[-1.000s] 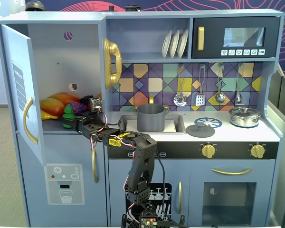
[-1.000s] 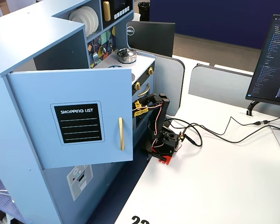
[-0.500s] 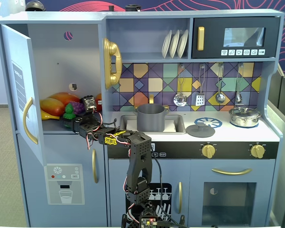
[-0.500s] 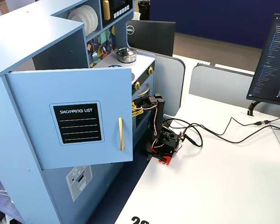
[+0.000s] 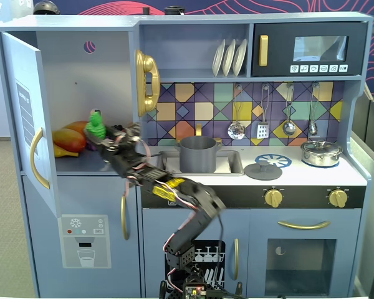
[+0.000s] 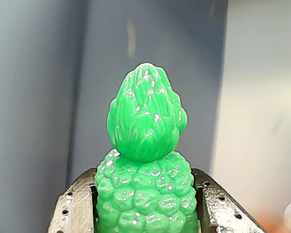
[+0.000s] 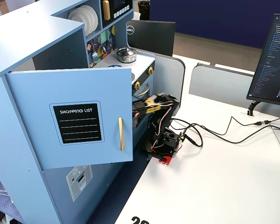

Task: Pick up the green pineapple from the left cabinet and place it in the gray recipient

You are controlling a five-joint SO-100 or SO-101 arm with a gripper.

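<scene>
The green pineapple [image 5: 96, 125] is held upright at the mouth of the left cabinet [image 5: 81, 93], just above its shelf. My gripper [image 5: 106, 142] is shut on it. In the wrist view the pineapple [image 6: 145, 160] fills the middle, its bumpy body clamped between my two metal fingers [image 6: 75, 208] and its leafy crown pointing up. The gray recipient [image 5: 197, 154] stands in the sink to the right of the cabinet. In a fixed view from the side the open cabinet door [image 7: 74, 116] hides the gripper and the pineapple.
A mango and other toy fruit [image 5: 70, 140] lie on the cabinet shelf behind the pineapple. The open door [image 5: 28, 118] stands on the left. A gold phone handle [image 5: 147, 81] hangs on the cabinet's right wall. A gray lid [image 5: 263, 169] and a silver lidded pot [image 5: 321, 152] sit on the counter.
</scene>
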